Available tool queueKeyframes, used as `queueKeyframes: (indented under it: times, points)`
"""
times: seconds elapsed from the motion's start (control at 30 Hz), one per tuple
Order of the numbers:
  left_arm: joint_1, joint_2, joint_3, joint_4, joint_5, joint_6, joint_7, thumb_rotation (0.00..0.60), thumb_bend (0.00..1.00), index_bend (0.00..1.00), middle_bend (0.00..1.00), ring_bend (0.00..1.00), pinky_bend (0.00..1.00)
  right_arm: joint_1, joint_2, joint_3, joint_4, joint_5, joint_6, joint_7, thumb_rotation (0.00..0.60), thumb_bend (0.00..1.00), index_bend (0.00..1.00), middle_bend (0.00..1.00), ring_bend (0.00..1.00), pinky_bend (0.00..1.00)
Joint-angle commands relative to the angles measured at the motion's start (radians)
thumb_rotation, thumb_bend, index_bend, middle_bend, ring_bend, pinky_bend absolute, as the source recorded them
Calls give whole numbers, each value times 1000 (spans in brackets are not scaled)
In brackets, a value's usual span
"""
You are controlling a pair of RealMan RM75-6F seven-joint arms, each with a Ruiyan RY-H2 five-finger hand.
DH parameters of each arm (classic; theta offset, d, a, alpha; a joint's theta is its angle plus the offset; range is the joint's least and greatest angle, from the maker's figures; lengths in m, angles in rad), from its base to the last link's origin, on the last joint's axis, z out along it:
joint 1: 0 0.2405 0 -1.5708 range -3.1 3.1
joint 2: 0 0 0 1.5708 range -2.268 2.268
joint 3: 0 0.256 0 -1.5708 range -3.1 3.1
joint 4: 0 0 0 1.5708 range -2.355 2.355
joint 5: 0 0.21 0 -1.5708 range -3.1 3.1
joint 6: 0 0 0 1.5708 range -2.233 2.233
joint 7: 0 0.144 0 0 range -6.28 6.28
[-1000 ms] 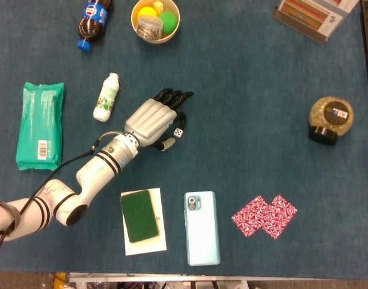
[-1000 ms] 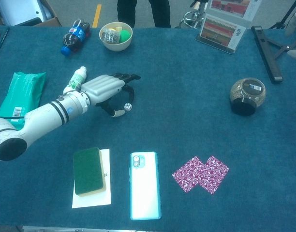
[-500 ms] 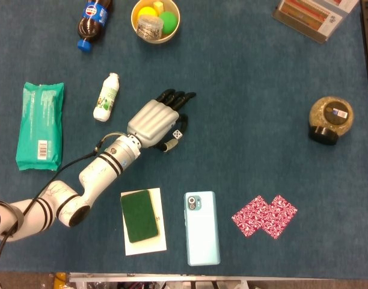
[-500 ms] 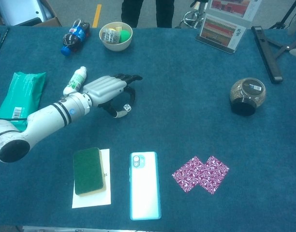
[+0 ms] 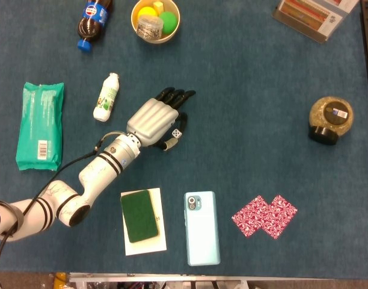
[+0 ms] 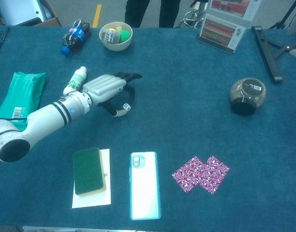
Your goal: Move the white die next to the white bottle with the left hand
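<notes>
The white die sits on the blue table cloth under the right edge of my left hand. In the chest view the die shows between the thumb tip and the dark fingers, which reach out over it, and the left hand appears to pinch it. Whether the die is off the cloth I cannot tell. The white bottle with a green label lies on its side to the upper left of the hand; the chest view shows this bottle just behind the wrist. My right hand shows in part at the right edge of the chest view.
A green wipes pack lies at the far left. A cola bottle and a bowl are at the back. A green sponge on paper, a phone and a red patterned cloth lie in front, and a jar stands at the right.
The left hand has crept slightly forward and the die has shifted a little leftward, deeper between thumb and fingers. Nothing else on the table moved.
</notes>
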Motion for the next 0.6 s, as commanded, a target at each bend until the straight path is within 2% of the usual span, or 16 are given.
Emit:
queueKeyframes:
  times: [0.03, 0.37, 0.6]
  points:
    - [1, 0, 1, -1, 3, 4, 0, 600, 308, 529, 0, 0, 39, 0, -1, 0, 1, 1, -1, 1, 600, 207, 478, 375, 263, 344]
    - [9, 19, 4, -42, 17, 36, 13, 600, 307, 541, 0, 0, 39, -2, 1, 1, -1, -2, 4, 2, 600, 207, 479, 375, 263, 344]
    - [35, 92, 7, -146, 34, 99, 59, 600, 307, 546, 0, 0, 39, -6, 4, 1, -6, -7, 14, 3, 600, 207, 479, 375, 263, 344]
